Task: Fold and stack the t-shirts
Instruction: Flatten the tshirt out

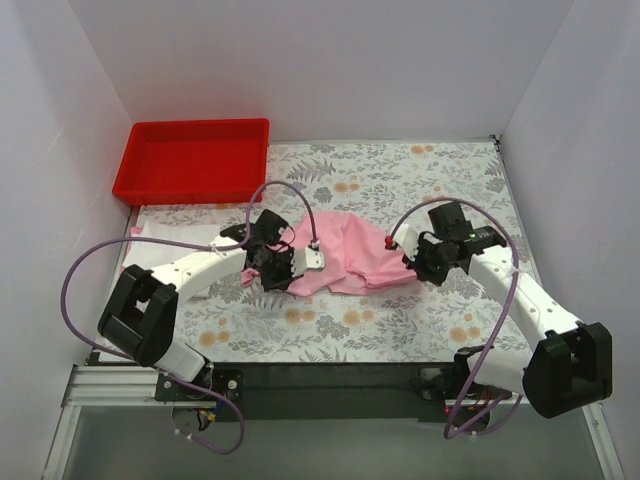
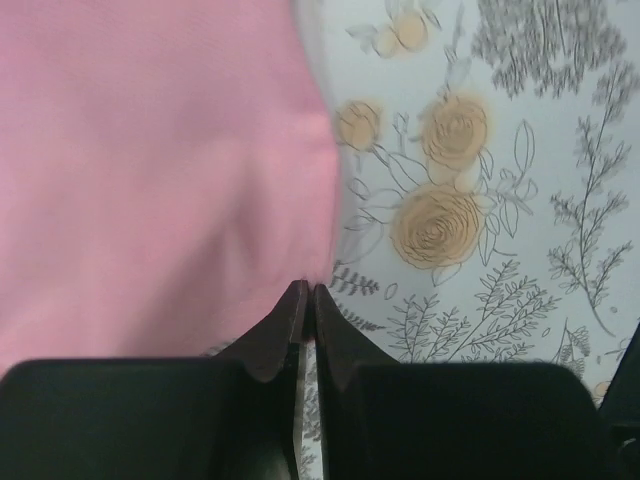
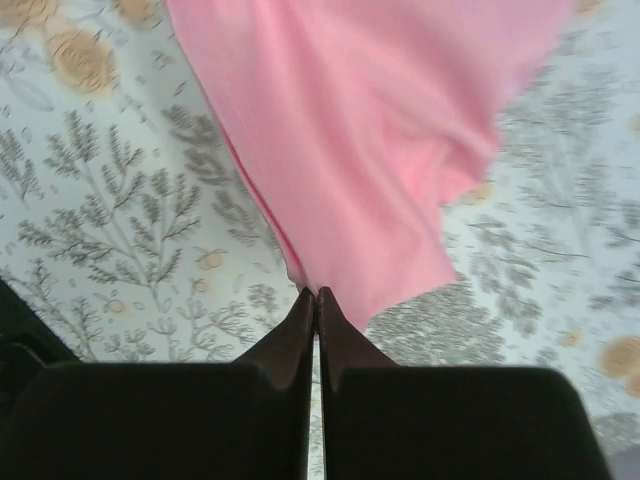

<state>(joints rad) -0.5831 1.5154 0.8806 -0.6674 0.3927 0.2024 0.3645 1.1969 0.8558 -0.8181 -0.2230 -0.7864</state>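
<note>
Red plastic tray (image 1: pixel 190 160) in far-left corner of floral grey tablecloth (image 1: pixel 400 320). Left gripper (image 2: pixel 307 292) clenched, pinching left edge of crumpled light pink cloth t-shirt (image 1: pixel 345 250) lying mid-table. Right gripper (image 3: pixel 316 295) clamped tight on shirt's right edge.

Bright, even, diffuse light from above in the overhead view, sharp throughout, only faint soft shadows on the bench (image 1: pixel 400 320), no glare, wrist views softer, pink t-shirt (image 2: pixel 150 180) smeared and out of focus, left tool (image 2: pixel 306 295) and right tool (image 3: pixel 317 295) near-black, underexposed, edges blurred
</note>
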